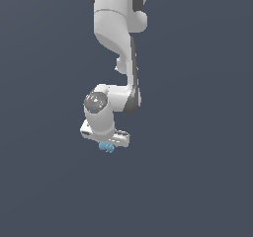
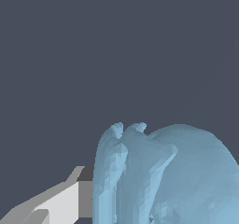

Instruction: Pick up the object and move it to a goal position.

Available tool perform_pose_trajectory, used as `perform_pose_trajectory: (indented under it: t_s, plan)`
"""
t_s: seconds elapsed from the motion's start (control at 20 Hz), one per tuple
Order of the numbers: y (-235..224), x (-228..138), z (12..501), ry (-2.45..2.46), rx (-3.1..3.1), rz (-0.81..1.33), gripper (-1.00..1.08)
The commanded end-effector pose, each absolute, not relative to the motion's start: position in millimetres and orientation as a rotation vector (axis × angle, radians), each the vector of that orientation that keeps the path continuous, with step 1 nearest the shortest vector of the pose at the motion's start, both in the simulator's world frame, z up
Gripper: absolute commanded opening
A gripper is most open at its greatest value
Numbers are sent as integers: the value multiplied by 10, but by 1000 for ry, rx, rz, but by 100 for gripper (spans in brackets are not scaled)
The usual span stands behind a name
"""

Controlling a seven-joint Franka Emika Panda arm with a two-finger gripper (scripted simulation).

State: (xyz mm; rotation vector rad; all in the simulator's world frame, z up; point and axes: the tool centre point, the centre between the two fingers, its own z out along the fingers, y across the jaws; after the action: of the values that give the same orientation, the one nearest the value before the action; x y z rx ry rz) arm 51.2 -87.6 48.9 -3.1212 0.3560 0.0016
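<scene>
The object (image 1: 106, 147) is a tiny light-blue ribbed lump that sticks out just under the white hand of my gripper (image 1: 106, 143) in the exterior view. In the wrist view the object (image 2: 168, 176) fills the near part of the picture, with its ridged side turned to the camera. One white finger with a dark pad (image 2: 86, 197) lies flush against that ridged side. The other finger is hidden behind the object. The gripper looks shut on the object.
The white arm (image 1: 116, 28) comes down from the exterior view's top to the wrist (image 1: 99, 107). All around is a plain dark grey-blue surface (image 1: 197, 181); no other thing or edge shows.
</scene>
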Motion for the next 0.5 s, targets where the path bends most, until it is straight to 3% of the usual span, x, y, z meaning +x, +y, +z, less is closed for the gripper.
perform_pose_trajectory:
  t_s: [0.0,0.45]
  plan:
    - [-943,565,570,357,-3121,0,-100]
    - [-1208,795,891,357,-3121,0,-100]
